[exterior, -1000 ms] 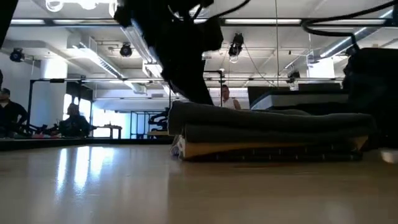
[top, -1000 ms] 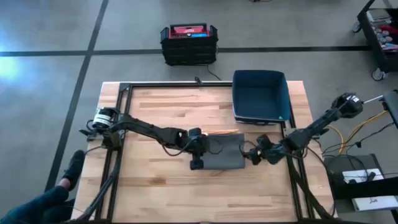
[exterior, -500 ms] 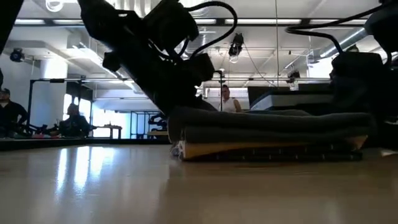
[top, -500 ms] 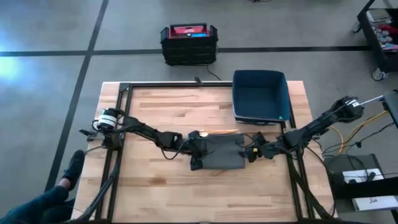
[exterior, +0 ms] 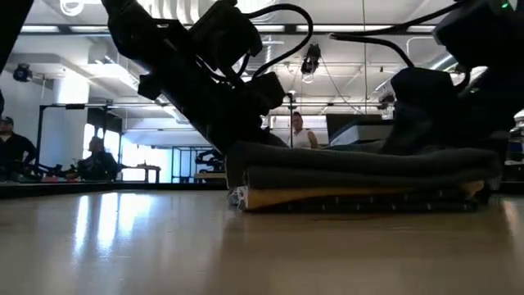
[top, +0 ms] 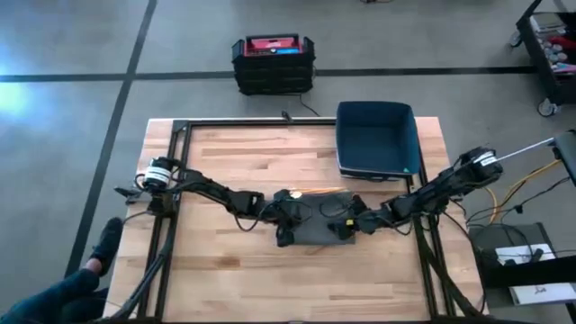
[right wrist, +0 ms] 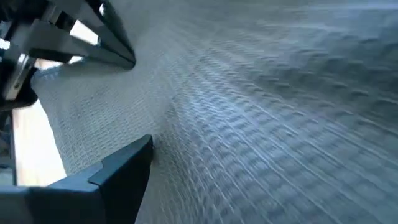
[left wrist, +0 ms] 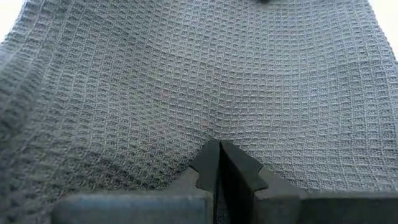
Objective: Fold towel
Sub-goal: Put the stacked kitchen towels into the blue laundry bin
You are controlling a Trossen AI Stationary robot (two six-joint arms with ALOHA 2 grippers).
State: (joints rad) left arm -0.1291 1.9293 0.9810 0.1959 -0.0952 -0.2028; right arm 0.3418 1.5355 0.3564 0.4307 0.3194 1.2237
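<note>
The grey waffle-weave towel [top: 317,227] lies folded in several layers at the table's middle; in the low view the towel [exterior: 360,168] rests flat on a thin tan layer. My left gripper [top: 290,219] is shut on top of the towel's left end, slanting down from the left. My right gripper [top: 346,225] is low over the towel's right half. It is open: the right wrist view shows one finger [right wrist: 124,168] off to the side, and cloth [right wrist: 280,124] fills the rest of that picture. My left gripper presses its shut fingertips [left wrist: 219,152] on the towel's top layer [left wrist: 217,118] near its left end, slanting down from the table's left. The cloth creases slightly around the tips. The towel lies flat on the table. My right gripper is close over the towel; I cannot tell whether it touches it.
A dark blue bin [top: 378,139] stands at the table's far right, behind the towel. A black and red case [top: 273,61] is on the floor beyond the table. People [exterior: 299,129] show in the room behind. Bare wood [top: 234,279] lies toward the near edge.
My left gripper has come down and now lies lower and flatter on the towel's left end. My right gripper has moved from the towel's right edge toward the table's left, over the towel. The towel has stayed folded in place.
</note>
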